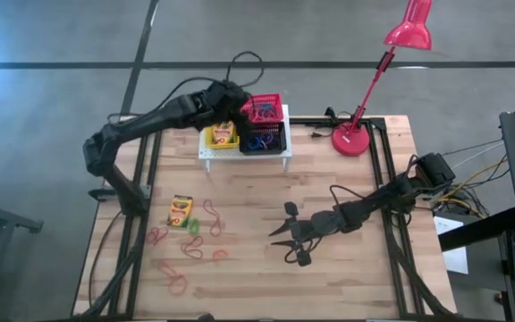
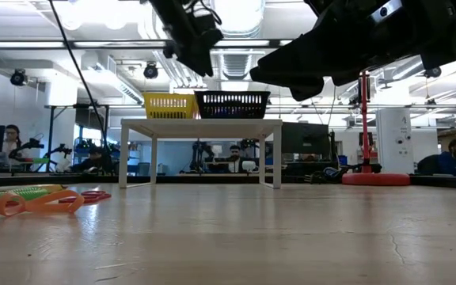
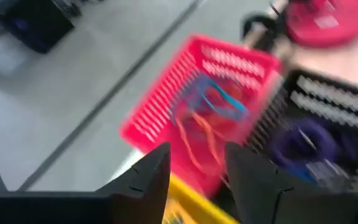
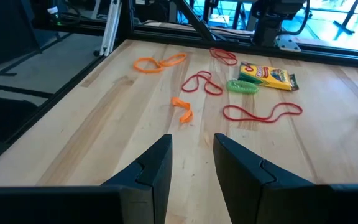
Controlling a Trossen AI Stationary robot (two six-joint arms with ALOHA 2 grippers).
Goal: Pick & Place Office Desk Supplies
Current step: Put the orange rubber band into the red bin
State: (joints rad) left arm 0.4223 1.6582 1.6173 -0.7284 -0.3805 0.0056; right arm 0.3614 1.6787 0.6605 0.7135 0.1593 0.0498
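Observation:
My left gripper (image 1: 240, 101) hovers open above the baskets on the white stand (image 1: 244, 157). In its wrist view, its fingers (image 3: 148, 177) frame the red basket (image 3: 197, 99), which holds blue and orange loops. Beside it the black basket (image 3: 319, 137) holds purple and blue loops. The yellow basket (image 1: 221, 137) contains a crayon box. Another crayon box (image 1: 181, 211) lies flat on the table among red, orange and green loops (image 1: 191, 246). My right gripper (image 1: 291, 238) is open and empty, low over the table's middle, pointing toward those loops (image 4: 202, 83).
The red desk lamp stands with its base (image 1: 351, 140) at the far right of the table, its head (image 1: 409, 31) out past the far edge. The white stand (image 2: 200, 127) rests on four legs. Bare wood (image 1: 347, 277) lies near the right gripper.

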